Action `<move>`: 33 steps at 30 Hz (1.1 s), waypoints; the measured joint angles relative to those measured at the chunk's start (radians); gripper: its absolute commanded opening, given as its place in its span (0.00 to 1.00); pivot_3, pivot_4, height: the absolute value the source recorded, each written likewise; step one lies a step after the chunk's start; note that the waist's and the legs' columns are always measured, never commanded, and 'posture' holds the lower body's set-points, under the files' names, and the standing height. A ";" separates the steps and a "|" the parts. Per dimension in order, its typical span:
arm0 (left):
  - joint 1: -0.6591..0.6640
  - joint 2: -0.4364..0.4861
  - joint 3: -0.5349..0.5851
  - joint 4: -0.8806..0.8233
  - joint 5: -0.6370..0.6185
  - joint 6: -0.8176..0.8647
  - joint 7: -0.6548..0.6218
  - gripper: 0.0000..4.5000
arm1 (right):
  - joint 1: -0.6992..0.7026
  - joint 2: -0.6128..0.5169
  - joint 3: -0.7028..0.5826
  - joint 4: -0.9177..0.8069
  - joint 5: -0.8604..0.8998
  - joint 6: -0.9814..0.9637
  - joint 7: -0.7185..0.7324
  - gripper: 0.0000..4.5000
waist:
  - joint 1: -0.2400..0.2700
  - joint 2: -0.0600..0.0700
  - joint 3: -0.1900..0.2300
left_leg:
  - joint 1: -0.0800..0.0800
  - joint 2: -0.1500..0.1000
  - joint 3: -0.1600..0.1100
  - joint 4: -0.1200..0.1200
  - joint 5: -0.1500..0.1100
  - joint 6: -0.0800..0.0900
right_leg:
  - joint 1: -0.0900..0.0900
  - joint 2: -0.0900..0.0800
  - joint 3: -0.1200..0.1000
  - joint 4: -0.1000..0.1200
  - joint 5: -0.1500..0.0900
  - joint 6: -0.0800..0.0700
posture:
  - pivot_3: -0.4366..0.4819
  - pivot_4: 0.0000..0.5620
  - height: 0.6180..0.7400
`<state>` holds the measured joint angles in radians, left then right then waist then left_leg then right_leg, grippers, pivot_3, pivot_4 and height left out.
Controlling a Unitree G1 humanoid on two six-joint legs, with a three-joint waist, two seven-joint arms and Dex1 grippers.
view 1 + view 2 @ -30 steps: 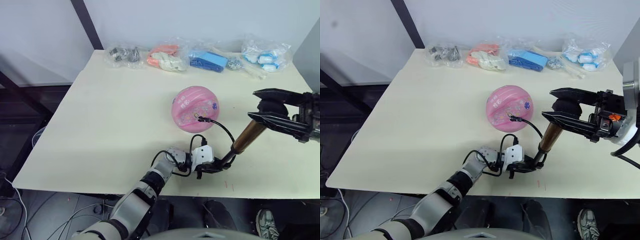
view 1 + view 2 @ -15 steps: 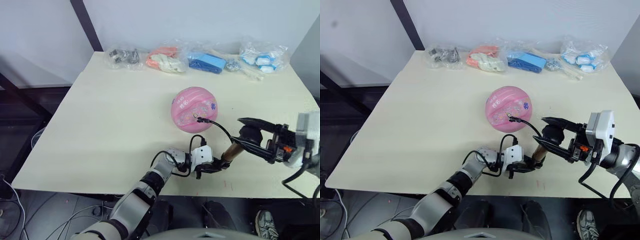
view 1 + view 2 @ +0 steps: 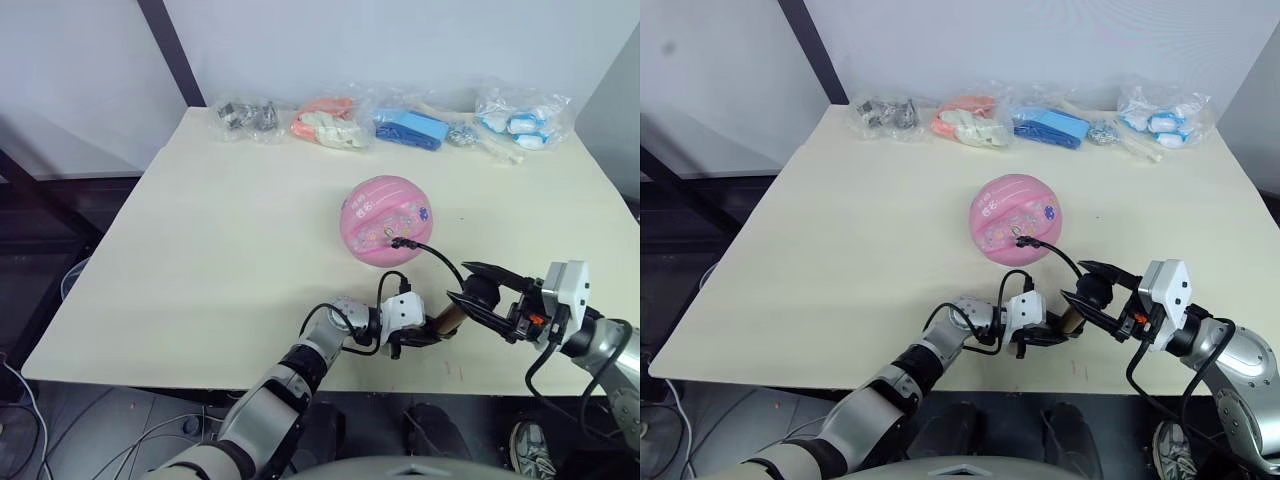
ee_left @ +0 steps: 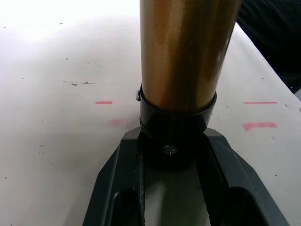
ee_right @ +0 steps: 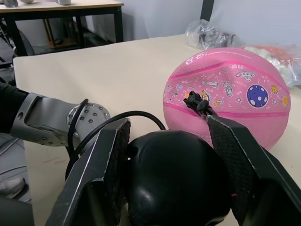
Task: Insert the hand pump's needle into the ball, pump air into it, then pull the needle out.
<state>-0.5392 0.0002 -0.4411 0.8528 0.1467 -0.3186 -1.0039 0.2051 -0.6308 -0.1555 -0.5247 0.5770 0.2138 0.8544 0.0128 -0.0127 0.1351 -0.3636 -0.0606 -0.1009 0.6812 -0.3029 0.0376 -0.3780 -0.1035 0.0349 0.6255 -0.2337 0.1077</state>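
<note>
Near the front edge of the worktop [image 3: 200, 250], a little right of its middle, the left end effector [image 3: 418, 334] is clamped on the black base cap of the hand pump [image 3: 447, 319]; in the left wrist view its two black fingers [image 4: 122, 188] press either side of that cap, with the gold-brass barrel rising from between them; a few faint red marks show on the worktop surface beside the barrel; the pump leans up and to the right from the left end effector, its foot just inside the front edge; its thin black hose [image 3: 440, 258] arches up from the base toward the centre of the worktop and ends in the needle [image 5: 196, 102], whose small black fitting sits against the front face of the ball [image 3: 388, 220]; the pin itself is too small to make out; the pink ball rests round on the worktop just right of centre, well apart from both edges, its band of cartoon prints facing forward; to the right, the right end effector [image 3: 482, 294] grips the pump's black handle, its fingers [image 5: 237, 165] spread around the rounded knob and touching it on both sides; along the far edge lies a row of clear plastic bags [image 3: 400, 120] holding small items, from left of centre to the far right corner.
</note>
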 measured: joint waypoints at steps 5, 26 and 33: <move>0.001 -0.004 0.000 -0.001 -0.003 0.000 -0.003 0.23 | -0.016 -0.064 -0.056 -0.028 0.065 0.097 -0.010 0.48 | 0.001 0.000 0.002 | -0.001 0.000 -0.001 0.000 0.000 0.000 | 0.000 0.000 -0.001 -0.001 0.000 0.000 | 0.48 0.27 1.00; -0.002 -0.006 -0.001 -0.008 -0.012 0.000 -0.016 0.23 | -0.187 -0.356 -0.449 -0.131 0.612 0.393 -0.043 0.48 | 0.002 0.004 0.008 | -0.007 0.000 -0.003 0.000 0.000 0.000 | -0.002 -0.002 -0.003 -0.003 0.000 -0.001 | 0.48 0.27 1.00; -0.004 -0.005 -0.001 -0.007 -0.011 -0.002 -0.018 0.23 | -0.190 -0.365 -0.473 -0.124 0.645 0.425 -0.039 0.48 | 0.003 0.003 0.009 | -0.008 0.000 -0.004 0.000 0.000 0.000 | -0.002 -0.003 -0.004 -0.003 0.000 -0.001 | 0.48 0.27 1.00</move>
<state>-0.5427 -0.0052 -0.4424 0.8460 0.1353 -0.3207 -1.0216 0.0152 -0.9955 -0.6283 -0.6489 1.2220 0.6389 0.8157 0.0155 -0.0093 0.1438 -0.3719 -0.0603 -0.1047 0.6811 -0.3029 0.0378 -0.3804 -0.1060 0.0307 0.6226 -0.2338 0.1071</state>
